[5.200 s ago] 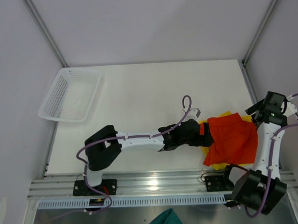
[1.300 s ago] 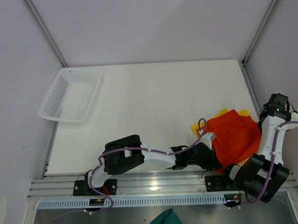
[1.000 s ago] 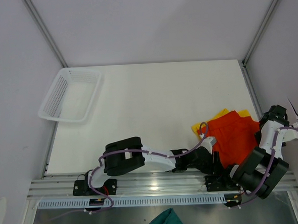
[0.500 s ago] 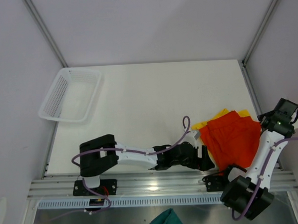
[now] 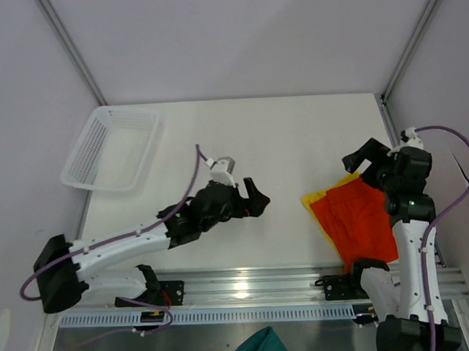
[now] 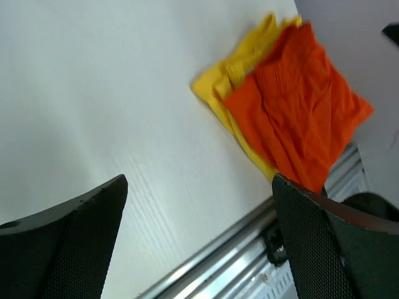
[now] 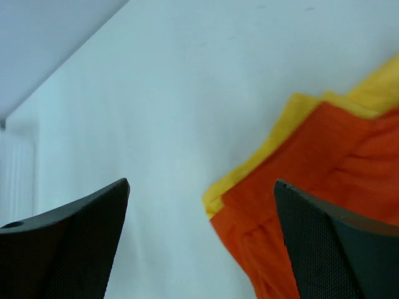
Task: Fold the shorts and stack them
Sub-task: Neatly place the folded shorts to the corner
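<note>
The orange-red shorts (image 5: 355,226) lie folded on top of the yellow shorts (image 5: 317,198) at the table's near right, with only a yellow border showing along the left and far edges. My left gripper (image 5: 257,198) hangs open and empty above the middle of the table, well to the left of the stack. In the left wrist view the orange pair (image 6: 299,106) and the yellow edge (image 6: 215,87) are ahead to the right. My right gripper (image 5: 362,155) is open and empty, raised just beyond the stack's far edge. Its wrist view has the orange pair (image 7: 330,187) and yellow border (image 7: 274,149) at lower right.
A white mesh basket (image 5: 111,146) stands at the table's far left. The aluminium rail (image 5: 248,281) with both arm bases runs along the near edge. A teal-green cloth (image 5: 259,349) lies below the rail, off the table. Angled frame posts stand at the back corners.
Both grippers have stayed open. The left arm has swung left and away to the table's middle. The right arm has lifted towards the stack's far side.
</note>
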`<action>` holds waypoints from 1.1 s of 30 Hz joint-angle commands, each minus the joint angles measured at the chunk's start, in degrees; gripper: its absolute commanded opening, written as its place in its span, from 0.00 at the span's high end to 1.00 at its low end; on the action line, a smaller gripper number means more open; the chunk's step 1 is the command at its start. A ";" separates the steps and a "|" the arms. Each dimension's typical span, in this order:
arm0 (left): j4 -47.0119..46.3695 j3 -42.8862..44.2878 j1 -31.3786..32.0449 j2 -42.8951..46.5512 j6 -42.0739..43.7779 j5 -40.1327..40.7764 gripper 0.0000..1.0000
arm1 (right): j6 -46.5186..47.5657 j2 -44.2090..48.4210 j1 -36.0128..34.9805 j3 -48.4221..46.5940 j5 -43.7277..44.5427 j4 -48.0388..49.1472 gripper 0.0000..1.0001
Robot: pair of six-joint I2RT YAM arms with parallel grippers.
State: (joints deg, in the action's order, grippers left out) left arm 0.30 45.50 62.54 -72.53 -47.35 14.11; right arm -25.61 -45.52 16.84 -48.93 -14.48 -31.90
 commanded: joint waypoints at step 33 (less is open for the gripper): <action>18.43 -28.00 -13.41 47.66 12.55 16.13 0.01 | 8.55 9.13 -58.85 36.97 26.96 48.16 0.01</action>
State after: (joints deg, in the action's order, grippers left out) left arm 22.28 17.54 49.32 -25.10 -35.94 29.41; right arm -16.08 -35.75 -42.13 -11.14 12.40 12.36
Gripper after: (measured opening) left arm 0.990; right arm 0.993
